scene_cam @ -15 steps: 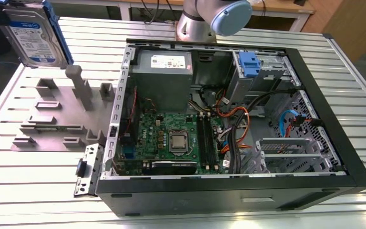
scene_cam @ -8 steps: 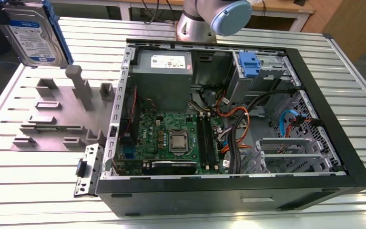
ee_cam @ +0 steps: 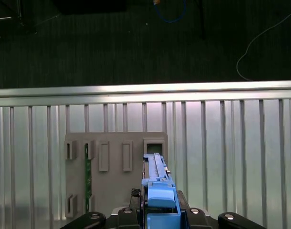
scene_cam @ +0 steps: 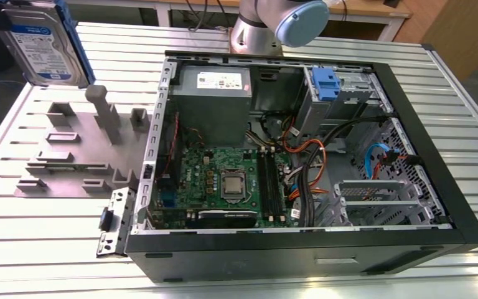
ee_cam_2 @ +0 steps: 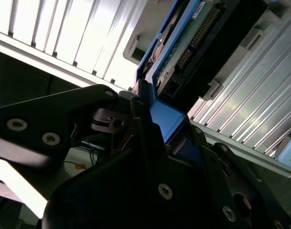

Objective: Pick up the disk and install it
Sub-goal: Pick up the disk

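Pick-up looks done: the fingers (ee_cam_2: 141, 107) are clenched on the disk (scene_cam: 44, 38), held above the grey fixture (scene_cam: 73, 168) at ten o'clock from the computer case (scene_cam: 305, 243). Installing likely needs the disk aligned with the drive bay (scene_cam: 351, 87).

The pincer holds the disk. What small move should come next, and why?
Probably carry the disk sideways toward the case at the exterior view's right. The pincer is shut on its blue rail, the disk looks lifted clear of the grey fixture, and the case lies open.
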Motion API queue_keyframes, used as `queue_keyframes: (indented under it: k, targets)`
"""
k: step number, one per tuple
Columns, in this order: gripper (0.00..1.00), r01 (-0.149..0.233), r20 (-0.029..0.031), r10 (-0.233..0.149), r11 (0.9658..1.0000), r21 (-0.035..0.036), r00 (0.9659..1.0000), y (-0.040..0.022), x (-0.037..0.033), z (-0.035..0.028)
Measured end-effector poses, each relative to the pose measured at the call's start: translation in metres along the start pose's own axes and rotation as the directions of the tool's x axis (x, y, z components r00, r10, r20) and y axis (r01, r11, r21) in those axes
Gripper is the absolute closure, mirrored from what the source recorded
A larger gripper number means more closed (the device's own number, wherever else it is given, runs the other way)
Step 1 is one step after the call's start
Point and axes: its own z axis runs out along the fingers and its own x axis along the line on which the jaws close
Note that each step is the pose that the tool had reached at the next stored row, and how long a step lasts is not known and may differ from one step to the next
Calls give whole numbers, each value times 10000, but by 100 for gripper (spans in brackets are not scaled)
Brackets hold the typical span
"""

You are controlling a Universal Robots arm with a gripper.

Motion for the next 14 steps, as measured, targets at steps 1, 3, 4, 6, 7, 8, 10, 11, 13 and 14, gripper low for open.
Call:
queue_keyframes:
  k: [1,3,4,6,7,8,10,11,13,14]
  targets:
    - [64,0,-1,0,10000,0,10000,0,0,-13]
    - [64,0,0,0,10000,0,10000,0,0,-45]
    - [64,-1,0,1,10000,0,10000,0,1,-58]
    - [64,-1,1,1,10000,2,10000,0,1,-81]
    - [64,0,0,0,10000,2,10000,0,1,-87]
    - [64,19,1,-19,10000,2,10000,0,2,-87]
    - [64,136,1,-136,9999,2,9999,-1,3,-88]
    - [64,197,1,-197,9998,1,9998,-1,4,-88]
    - [64,261,1,-261,9997,3,9997,-1,4,-88]
    - [64,265,1,-265,9996,3,9996,-1,4,-88]
